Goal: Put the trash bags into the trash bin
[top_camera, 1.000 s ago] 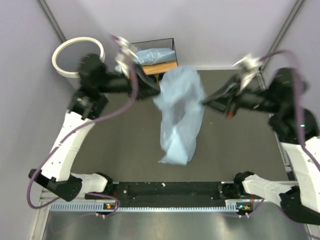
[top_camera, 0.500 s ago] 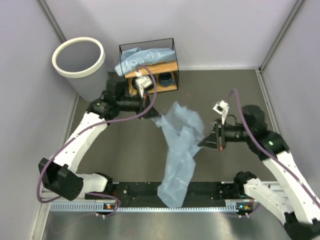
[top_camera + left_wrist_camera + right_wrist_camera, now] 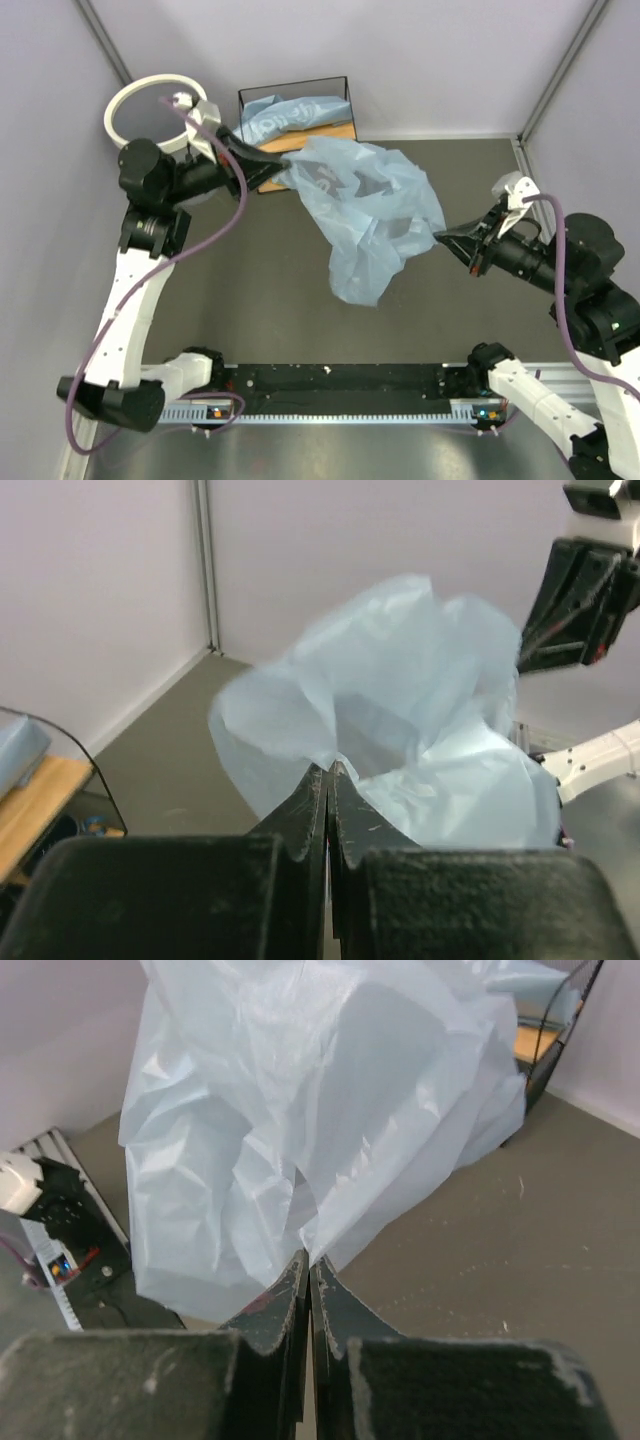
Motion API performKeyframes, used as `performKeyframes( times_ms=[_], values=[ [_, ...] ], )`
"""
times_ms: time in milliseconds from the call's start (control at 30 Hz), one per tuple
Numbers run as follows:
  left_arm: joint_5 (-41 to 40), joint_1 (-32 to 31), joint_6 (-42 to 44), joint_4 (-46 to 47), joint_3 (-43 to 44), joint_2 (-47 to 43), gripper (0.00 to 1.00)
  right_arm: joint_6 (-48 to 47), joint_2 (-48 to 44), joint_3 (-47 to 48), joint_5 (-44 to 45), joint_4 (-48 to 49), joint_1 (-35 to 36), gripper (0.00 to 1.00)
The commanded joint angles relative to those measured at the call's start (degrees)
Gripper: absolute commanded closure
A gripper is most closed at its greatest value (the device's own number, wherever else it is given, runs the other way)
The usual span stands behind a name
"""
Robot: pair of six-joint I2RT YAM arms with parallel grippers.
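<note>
First trash bag above the surface, pinched shut in left jaws and right jaws; second trash bag on shelf, far edge; one trash bin, far-left corner.

Blue trash bag nr shelf

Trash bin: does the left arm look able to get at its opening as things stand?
Probably yes. The left gripper, shut on the trash bag, is near the trash bin with nothing blocking, but the right gripper also pinches that bag and may hold it back.
</note>
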Motion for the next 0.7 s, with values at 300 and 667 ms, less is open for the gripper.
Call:
performKeyframes(
  times_ms=[300,667],
  values=[
    [-15.9,-20.4,29.1,-33.4,-4.3,5.7,1.0,8.9,9.0,-10.5,-6.3,6.0,0.2,1.0],
    [-7.8,-8.4,-4.6,1.5,30.2,11.8,1.0,16.4,24.1,34.0,-18.7,7.7,-18.1,1.0]
  ],
)
